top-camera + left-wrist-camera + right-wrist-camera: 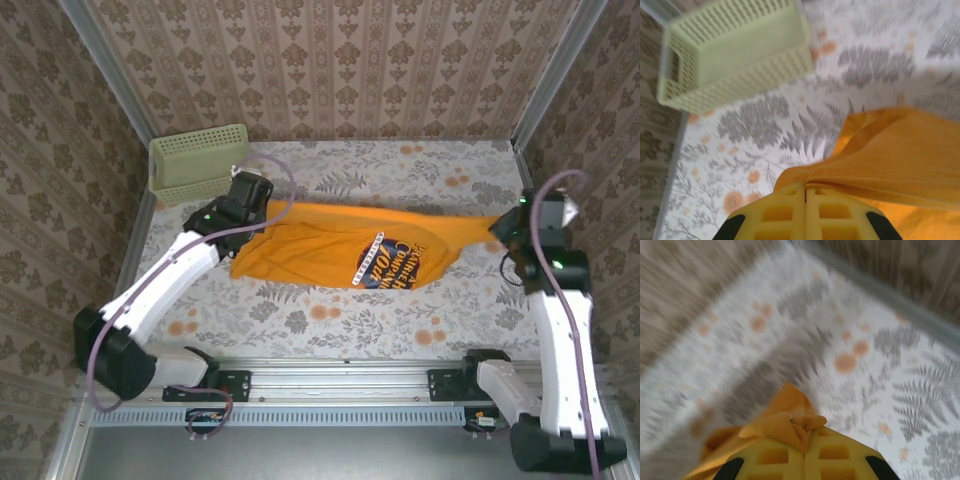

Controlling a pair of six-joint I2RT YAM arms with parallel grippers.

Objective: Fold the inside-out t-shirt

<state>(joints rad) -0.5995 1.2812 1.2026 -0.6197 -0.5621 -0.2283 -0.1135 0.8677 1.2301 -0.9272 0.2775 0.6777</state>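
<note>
Table [330,320]: covered in pale cloth printed with grey ferns and orange flowers, with patterned walls on three sides.
Inside-out t-shirt [320,235]: orange-yellow, stretched sideways across the middle of the table and held at both ends. Its far edge is pulled into a nearly straight line. Dark blue and white lettering faces up, right of centre.
Basket [195,160]: pale green mesh, in the far left corner, near the shirt's left end but apart from it.
Left gripper [806,187]: at the shirt's left end, its yellow jaws pressed together on a fold of orange cloth.
Right gripper [805,440]: at the shirt's right end, close to the right wall, jaws closed on a bunched corner of cloth. The right wrist view is blurred.
</note>
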